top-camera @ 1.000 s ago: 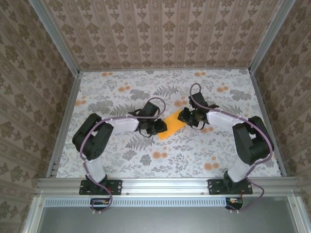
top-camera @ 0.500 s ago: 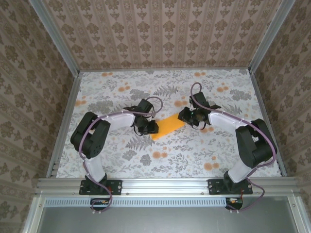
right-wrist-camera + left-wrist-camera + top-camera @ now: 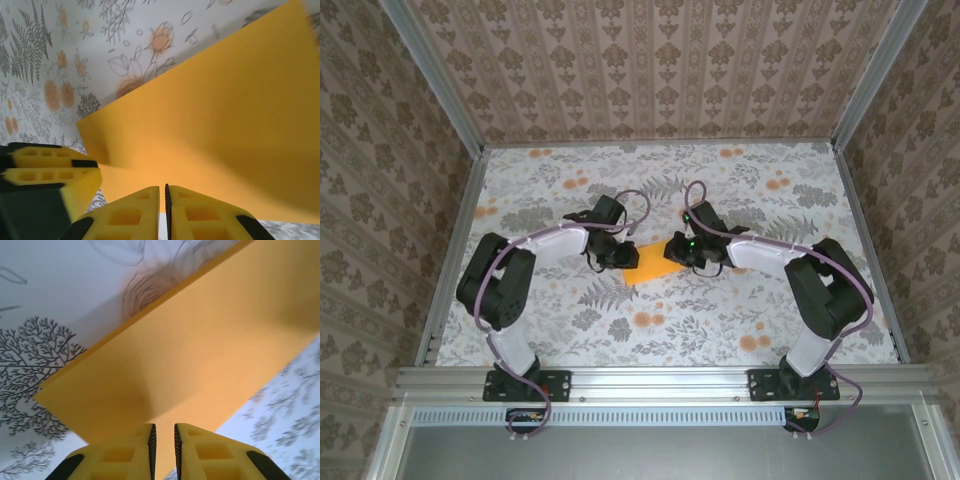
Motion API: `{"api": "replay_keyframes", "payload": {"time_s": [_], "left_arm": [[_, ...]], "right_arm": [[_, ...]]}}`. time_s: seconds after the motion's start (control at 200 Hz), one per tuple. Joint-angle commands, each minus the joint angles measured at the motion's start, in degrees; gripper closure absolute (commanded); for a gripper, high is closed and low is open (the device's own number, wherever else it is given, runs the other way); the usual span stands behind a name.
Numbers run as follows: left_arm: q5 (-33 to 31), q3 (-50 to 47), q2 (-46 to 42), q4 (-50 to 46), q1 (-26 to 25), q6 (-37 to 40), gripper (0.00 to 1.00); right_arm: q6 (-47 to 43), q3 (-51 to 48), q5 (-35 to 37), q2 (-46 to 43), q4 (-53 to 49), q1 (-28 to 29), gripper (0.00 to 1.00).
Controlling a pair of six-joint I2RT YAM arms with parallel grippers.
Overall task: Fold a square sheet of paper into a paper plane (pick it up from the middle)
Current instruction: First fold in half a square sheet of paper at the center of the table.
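The square sheet of paper (image 3: pixel 651 267) is plain orange-yellow, folded to a narrow slab, and stretched between my two grippers at the table's middle. My left gripper (image 3: pixel 619 255) is at its left end. In the left wrist view the paper (image 3: pixel 200 340) spreads out from my left gripper (image 3: pixel 163 434), whose jaws stand a thin slit apart with the paper's near corner running in between them. My right gripper (image 3: pixel 683 252) is at the right end. In the right wrist view my right gripper (image 3: pixel 162 192) is closing on the near edge of the paper (image 3: pixel 210 115). The left fingers (image 3: pixel 52 172) show at its far corner.
A floral-print cloth covers the table (image 3: pixel 750 310), with small orange flower prints (image 3: pixel 642 319) near the paper. Aluminium rails (image 3: pixel 453 250) and patterned walls close in the left, right and far sides. Both arm bases stand at the near edge.
Both grippers have moved left with the paper's ends. The paper has shifted a little left. The right jaws have almost closed.
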Motion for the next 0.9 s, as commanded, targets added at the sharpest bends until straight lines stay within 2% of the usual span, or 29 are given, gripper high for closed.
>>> {"api": "replay_keyframes", "payload": {"time_s": [0.0,0.17,0.285,0.555,0.895], "left_arm": [[1.8,-3.88,-4.23,7.43,-1.79,-8.89,0.82],[1.55,-10.42,-4.74,21.14,-5.39,-23.03,0.87],[-1.45,-11.18,-3.28,24.86,-8.0,-27.73,0.91],[-3.94,-12.21,-0.96,26.76,-8.54,-31.34,0.94],[-4.29,-12.51,1.43,26.45,-8.51,-32.44,0.96]], "right_arm": [[3.68,-1.18,-1.15,0.72,5.95,1.12,0.89],[7.07,-6.43,-1.68,0.71,13.36,2.01,0.94],[9.14,-9.49,-1.92,1.21,18.04,2.34,0.97],[11.22,-11.53,-3.44,3.73,23.35,2.77,1.0],[11.1,-12.27,-2.87,4.37,23.41,2.77,1.0]]}}
